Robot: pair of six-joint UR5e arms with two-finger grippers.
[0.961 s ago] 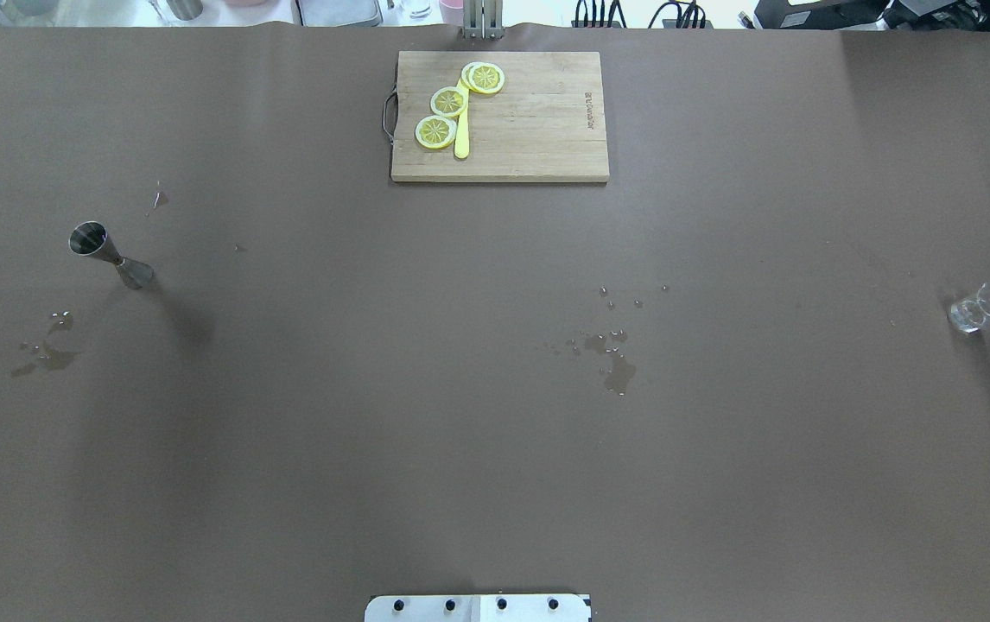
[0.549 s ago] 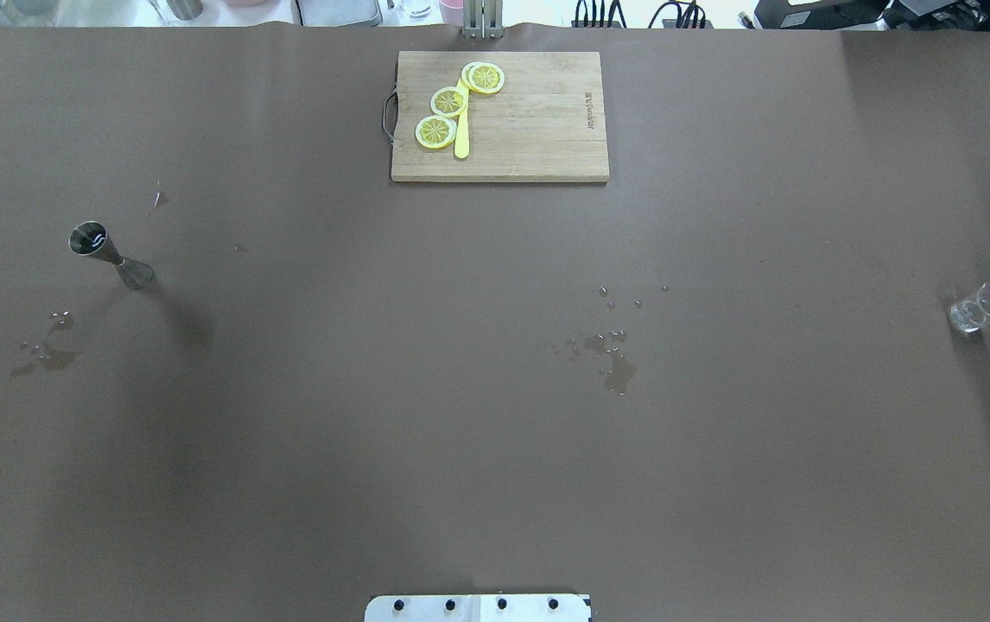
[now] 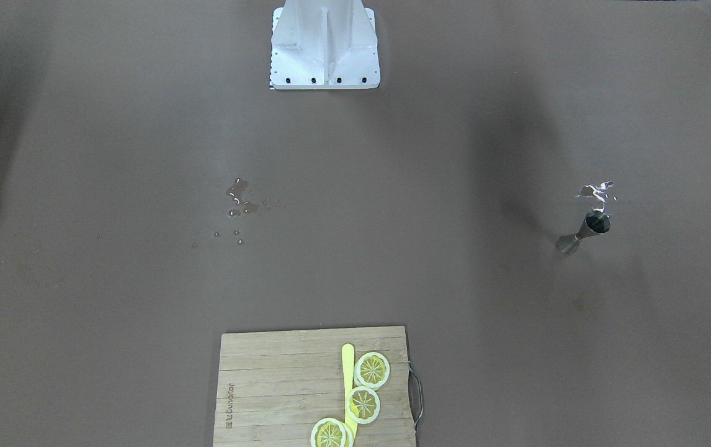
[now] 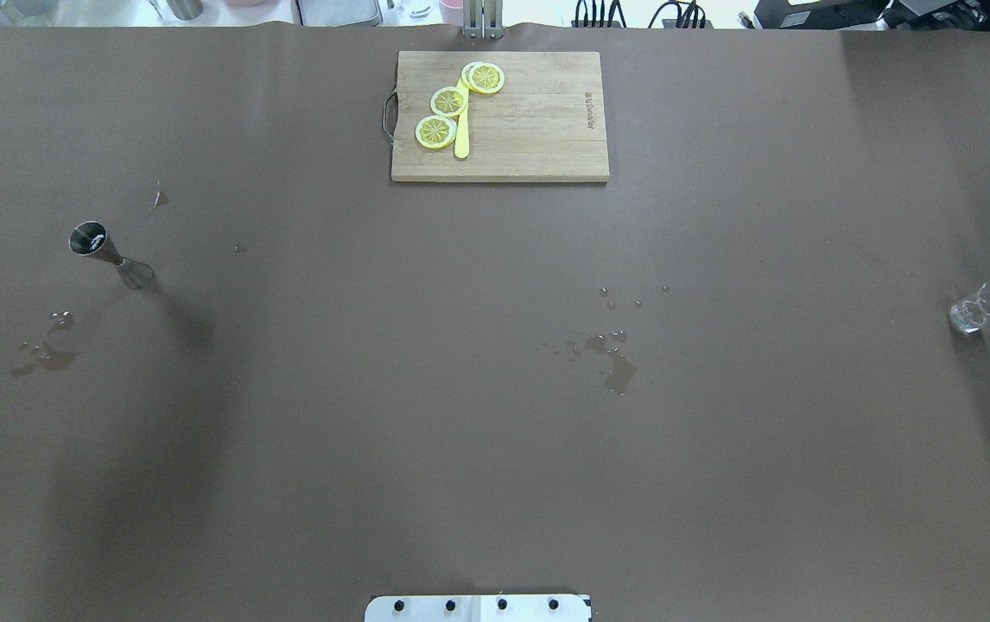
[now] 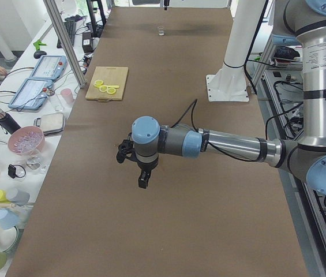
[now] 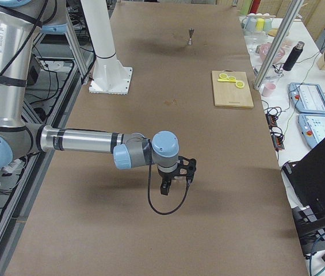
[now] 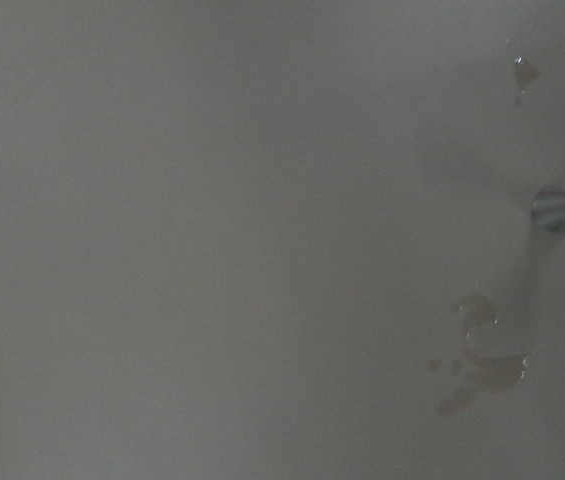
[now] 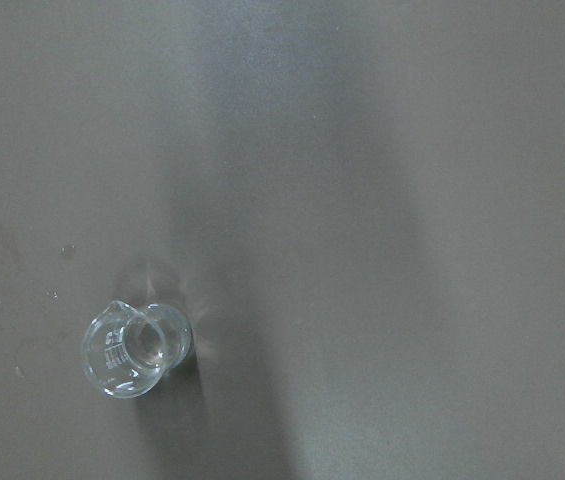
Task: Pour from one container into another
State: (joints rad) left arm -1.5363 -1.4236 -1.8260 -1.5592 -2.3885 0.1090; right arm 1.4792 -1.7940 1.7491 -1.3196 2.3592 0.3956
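Overhead exterior camera caught a steel jigger [image 4: 106, 252] standing upright at the left of the brown tabletop [image 4: 426, 484] and a small glass beaker [image 4: 981, 308] at the far right, well apart. Water spots [image 4: 614, 361] lay between them. Side views showed the left gripper [image 5: 143, 179] and right gripper [image 6: 172, 184] above the tabletop; whether either was open or closed could not be told.
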